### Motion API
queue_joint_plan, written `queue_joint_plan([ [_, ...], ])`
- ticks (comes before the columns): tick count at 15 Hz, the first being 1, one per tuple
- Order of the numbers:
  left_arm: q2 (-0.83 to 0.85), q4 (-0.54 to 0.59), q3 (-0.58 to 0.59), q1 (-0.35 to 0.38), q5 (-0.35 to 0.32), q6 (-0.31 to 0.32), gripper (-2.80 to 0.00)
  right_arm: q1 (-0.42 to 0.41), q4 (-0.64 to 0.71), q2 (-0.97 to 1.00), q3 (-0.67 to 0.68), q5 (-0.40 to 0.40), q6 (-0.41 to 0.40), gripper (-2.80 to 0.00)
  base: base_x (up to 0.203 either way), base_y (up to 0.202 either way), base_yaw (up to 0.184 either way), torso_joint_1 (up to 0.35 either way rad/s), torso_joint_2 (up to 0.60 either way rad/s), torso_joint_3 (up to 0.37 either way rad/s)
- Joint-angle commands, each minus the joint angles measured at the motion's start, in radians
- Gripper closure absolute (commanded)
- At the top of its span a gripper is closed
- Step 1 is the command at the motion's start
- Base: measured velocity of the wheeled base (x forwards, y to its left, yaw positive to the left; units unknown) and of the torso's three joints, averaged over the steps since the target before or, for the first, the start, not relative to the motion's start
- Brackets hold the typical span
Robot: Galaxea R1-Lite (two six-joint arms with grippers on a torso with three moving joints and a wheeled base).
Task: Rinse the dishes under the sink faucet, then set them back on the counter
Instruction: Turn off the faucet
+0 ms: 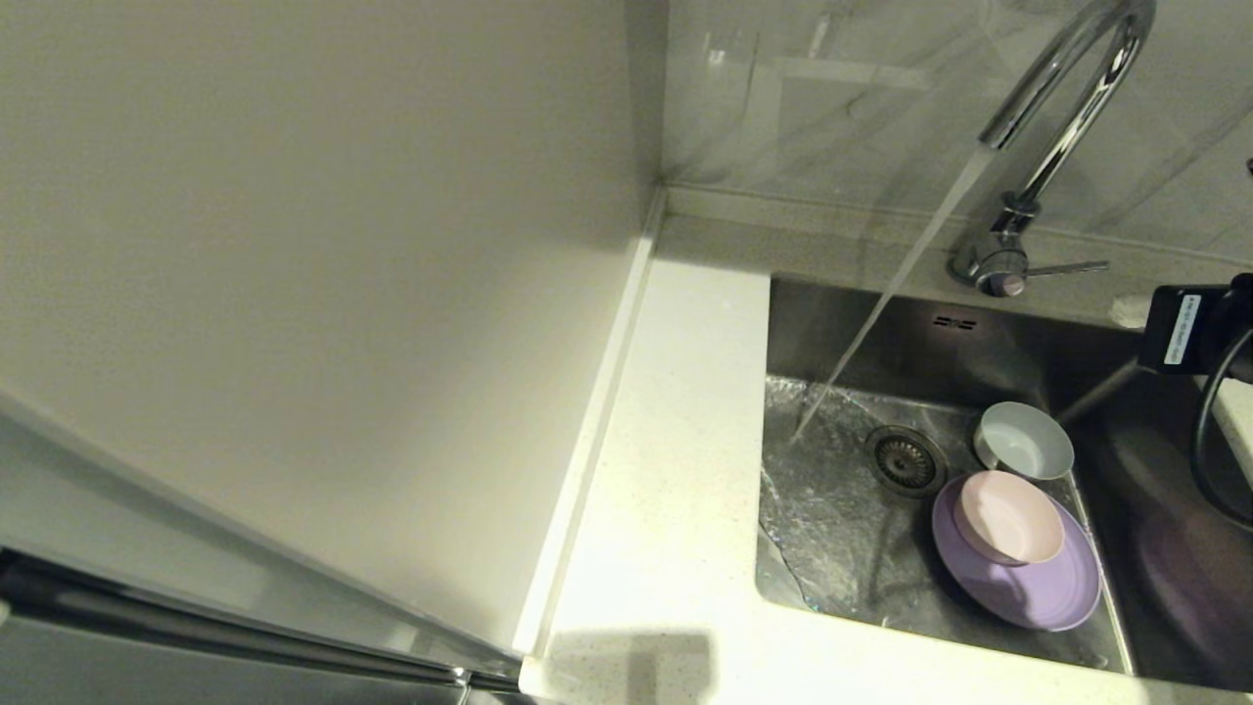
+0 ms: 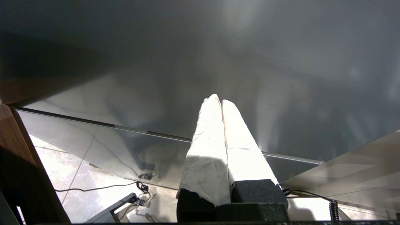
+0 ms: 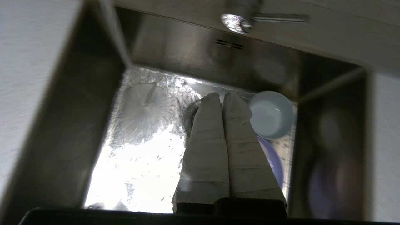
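Inside the steel sink (image 1: 842, 323) lie the dishes: a lavender plate (image 1: 1028, 587) with a pink bowl (image 1: 1008, 516) resting on it, and a pale blue-white bowl (image 1: 1023, 442) just behind them. Water pours from the chrome faucet (image 1: 1067, 88) onto the sink floor left of the drain (image 1: 905, 460). My right gripper (image 3: 222, 95) hovers above the sink, shut and empty, its tips over the drain beside the pale bowl (image 3: 271, 114); the plate's rim (image 3: 275, 162) peeks out behind its fingers. In the head view only the right arm's wrist (image 1: 1199, 328) shows at the right edge. My left gripper (image 2: 218, 100) is parked, shut on nothing.
White speckled counter (image 1: 675, 441) runs along the sink's left side, bounded by a cream wall panel (image 1: 294, 245). The faucet's lever handle (image 1: 1072, 266) points right. Another strip of counter (image 1: 1235, 411) lies at the right edge, behind the arm's cable.
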Motion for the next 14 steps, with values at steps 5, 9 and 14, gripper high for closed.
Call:
queue_joint_plan([
  [5, 0.0, -0.002, 0.003, 0.0, 0.0, 0.0, 0.0, 0.001, -0.017, 0.096, 0.004, -0.064, 0.023, 0.0, 0.0, 0.0, 0.0, 0.0, 0.0, 0.0],
  [9, 0.0, 0.0, 0.003, 0.0, 0.0, 0.0, 0.0, 0.0, -0.304, 0.218, 0.014, -0.081, 0.087, 0.0, 0.0, 0.0, 0.0, 0.0, 0.0, 0.0],
  [14, 0.0, -0.002, 0.003, 0.0, 0.0, 0.0, 0.0, -0.002, -0.329, 0.255, 0.002, -0.085, 0.096, 0.0, 0.0, 0.0, 0.0, 0.0, 0.0, 0.0],
])
